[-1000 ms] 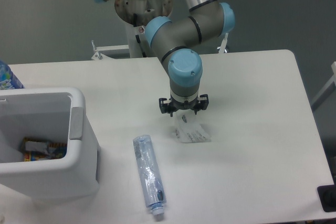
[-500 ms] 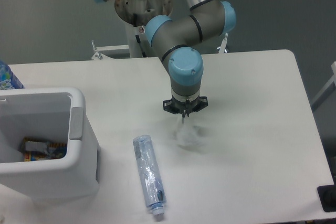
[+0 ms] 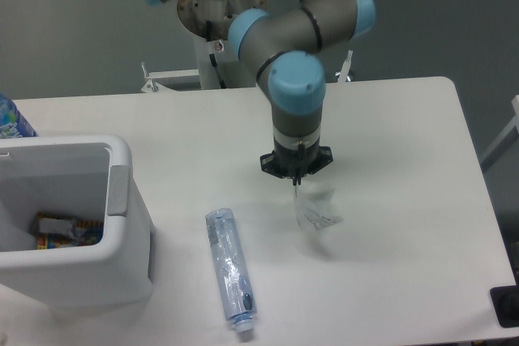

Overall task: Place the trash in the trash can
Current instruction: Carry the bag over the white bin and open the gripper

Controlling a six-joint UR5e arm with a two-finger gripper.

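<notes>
The hand [image 3: 297, 181] pinches the top of the crumpled wrapper [image 3: 315, 212], which hangs just over the table [image 3: 405, 200]; the long bottle [image 3: 230, 268] lies flat nearby. The white trash can [image 3: 73, 224] stands at the left; some trash sits inside it.

The gripper [image 3: 297, 179] pinches the top of the crumpled wrapper [image 3: 315, 214] and holds it dangling above the middle of the white table [image 3: 405, 160], while the crushed bottle [image 3: 230, 268] lies near the front edge and the white bin [image 3: 77, 224] stands at the left edge.
</notes>
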